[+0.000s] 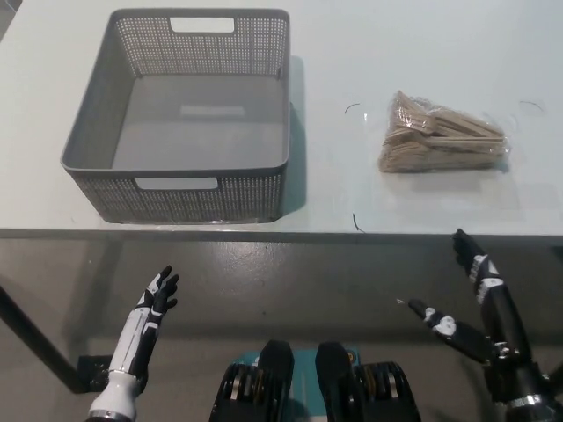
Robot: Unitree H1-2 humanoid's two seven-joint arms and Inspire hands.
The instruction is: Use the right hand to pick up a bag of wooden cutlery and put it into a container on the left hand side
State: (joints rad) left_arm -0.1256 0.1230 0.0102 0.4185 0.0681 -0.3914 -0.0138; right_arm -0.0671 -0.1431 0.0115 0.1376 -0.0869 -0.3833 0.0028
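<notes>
I see my right hand (482,306) empty, fingers spread, with the bag of wooden cutlery (444,136) at its twelve o'clock on the table (369,53), long axis nine-to-three. The left hand (154,303) rests spread at seven o'clock.

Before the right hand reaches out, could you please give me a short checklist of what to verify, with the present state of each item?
1. Right hand free: ok, fingers apart, holding nothing, below the table's near edge.
2. Bag of wooden cutlery reachable: ok, it lies alone on the table, on the right.
3. Gray basket ready: ok, open-topped, nothing visible inside.
4. Path from bag to basket: ok, nothing stands between them.
5. Left hand out of the way: ok, open, low at the left, off the table.
6. Bag sealed shut: cannot tell.
</notes>
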